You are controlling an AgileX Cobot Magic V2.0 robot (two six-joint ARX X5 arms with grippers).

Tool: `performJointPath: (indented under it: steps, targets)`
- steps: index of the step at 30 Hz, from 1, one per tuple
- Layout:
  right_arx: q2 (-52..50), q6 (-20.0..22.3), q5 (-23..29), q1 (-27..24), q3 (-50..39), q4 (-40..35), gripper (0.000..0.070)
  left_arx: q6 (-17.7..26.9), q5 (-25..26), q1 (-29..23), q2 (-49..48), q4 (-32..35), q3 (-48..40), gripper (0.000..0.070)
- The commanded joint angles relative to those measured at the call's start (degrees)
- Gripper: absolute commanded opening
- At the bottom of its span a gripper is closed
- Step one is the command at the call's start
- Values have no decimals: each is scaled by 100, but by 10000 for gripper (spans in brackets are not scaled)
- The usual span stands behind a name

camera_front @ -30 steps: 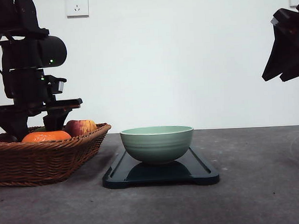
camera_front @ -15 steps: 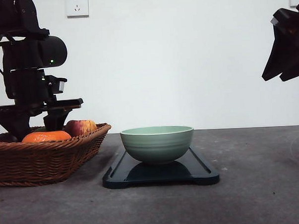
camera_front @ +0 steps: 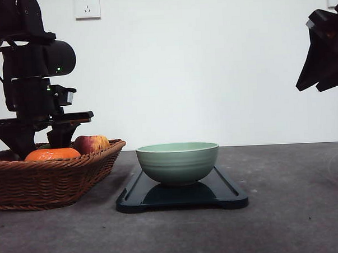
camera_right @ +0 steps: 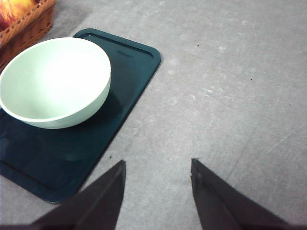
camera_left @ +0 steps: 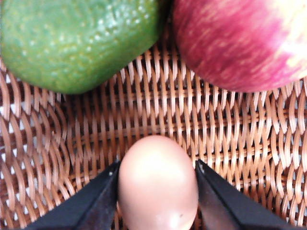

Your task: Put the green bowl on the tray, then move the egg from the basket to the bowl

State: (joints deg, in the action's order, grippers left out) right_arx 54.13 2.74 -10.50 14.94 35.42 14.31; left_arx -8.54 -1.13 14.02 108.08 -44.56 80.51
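At the lower middle of the front view the dark tray lies on the grey table, with the green bowl sitting empty on its middle. At far left stands the wicker basket, holding an orange fruit and a red-yellow apple. The left gripper reaches into it, jaws pinching the egg just above the weave, beside a green fruit. At upper right, the right gripper hangs high, jaws spread.

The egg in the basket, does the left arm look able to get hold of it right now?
Probably yes. In the left wrist view the left gripper has a finger on each side of the egg, seemingly touching it, and the apple and green fruit lie apart from it on the basket floor.
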Motion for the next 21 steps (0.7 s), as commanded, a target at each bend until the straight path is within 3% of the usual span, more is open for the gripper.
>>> performJointPath:
  steps: [1,10,16,21]
  targets:
    - [50,35,7,13,22,-51,266,69,0,24,-126,42,151,251]
    - [50,35,4,13,22,-54,266,81,44,223,-972,68,156,252]
    - [50,33,4,13,22,-79,266,62,978,681,-1323,361,390,259]
    - [50,33,4,13,22,-87,266,32,1037,1257,-1322,813,600,264]
